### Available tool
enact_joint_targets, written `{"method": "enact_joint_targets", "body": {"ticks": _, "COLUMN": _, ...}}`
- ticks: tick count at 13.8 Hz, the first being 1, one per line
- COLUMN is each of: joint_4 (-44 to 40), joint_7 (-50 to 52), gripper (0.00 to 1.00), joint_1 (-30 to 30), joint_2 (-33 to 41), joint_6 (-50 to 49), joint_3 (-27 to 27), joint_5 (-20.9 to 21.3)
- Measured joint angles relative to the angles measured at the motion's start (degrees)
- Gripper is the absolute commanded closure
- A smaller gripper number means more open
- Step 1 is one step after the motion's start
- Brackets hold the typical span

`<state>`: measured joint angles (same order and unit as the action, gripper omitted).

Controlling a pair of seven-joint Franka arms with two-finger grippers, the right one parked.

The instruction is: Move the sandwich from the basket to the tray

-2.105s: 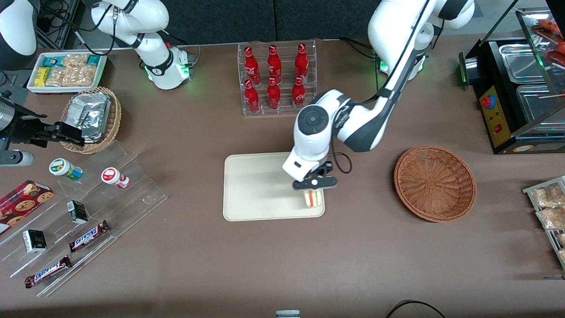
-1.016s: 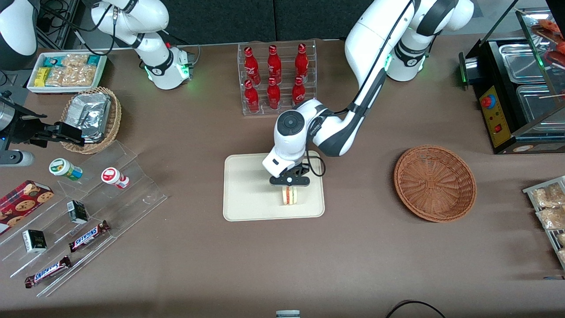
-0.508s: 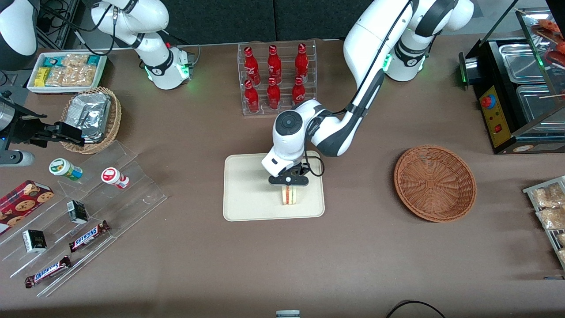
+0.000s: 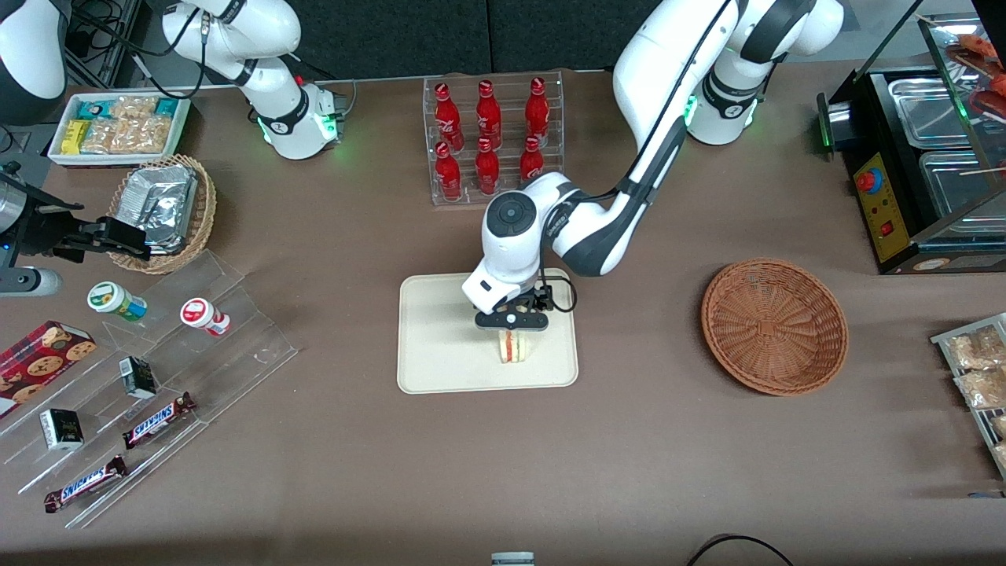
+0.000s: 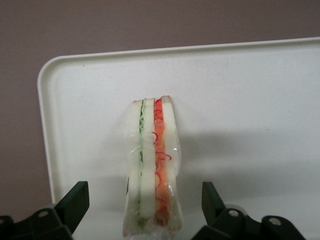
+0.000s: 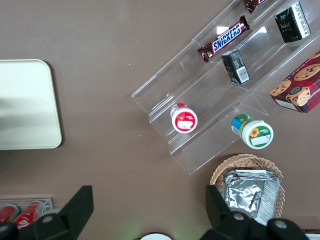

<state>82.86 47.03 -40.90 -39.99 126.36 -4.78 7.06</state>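
STEP: release | TOOL: black two-finger tool (image 4: 512, 330) hangs just above, fingers (image 5: 74, 202) spread apart, nothing gripped | OBJECT: wrapped white-bread triangular sandwich (image 4: 512, 347) stood on edge on cream rectangular tray (image 4: 440, 346), freed for withdrawal | SOURCE: reddish-brown round wicker basket (image 4: 774, 326) emptied.

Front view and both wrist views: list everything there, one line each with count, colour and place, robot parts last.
sandwich: 1, white bread with red and green filling, standing on edge on the tray
tray: 1, cream, mid-table
basket: 1, reddish-brown wicker, holds nothing, toward the working arm's end
bottles: 6, red, in a clear rack farther from the front camera than the tray
foil basket: 1, tan wicker with silver packets, toward the parked arm's end
snack box: 1, white, farther from the front camera than the foil basket
clear stand: 1, holds chocolate bars, small dark cartons and two tubs
cookie box: 1, red, beside the stand
claw: 1, black, open, fingers apart on either side of the sandwich
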Motion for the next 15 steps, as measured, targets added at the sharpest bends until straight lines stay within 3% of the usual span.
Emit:
{"method": "enact_joint_targets", "body": {"ticks": 5, "joint_4": -2.4, "joint_7": 2.5, "gripper": 0.01, "joint_1": 1.7, "joint_2": 8.5, "joint_6": -11.6, "joint_3": 0.8, "joint_5": 0.0}}
{"method": "enact_joint_targets", "body": {"ticks": 12, "joint_4": -2.6, "joint_7": 2.2, "gripper": 0.01, "joint_1": 12.8, "joint_2": 23.7, "joint_6": -29.2, "joint_3": 1.2, "joint_5": -0.1}}
{"method": "enact_joint_targets", "body": {"ticks": 15, "joint_4": -2.5, "joint_7": -2.3, "gripper": 0.0, "joint_1": 17.3, "joint_2": 28.7, "joint_6": -35.0, "joint_3": 1.3, "joint_5": -1.3}}
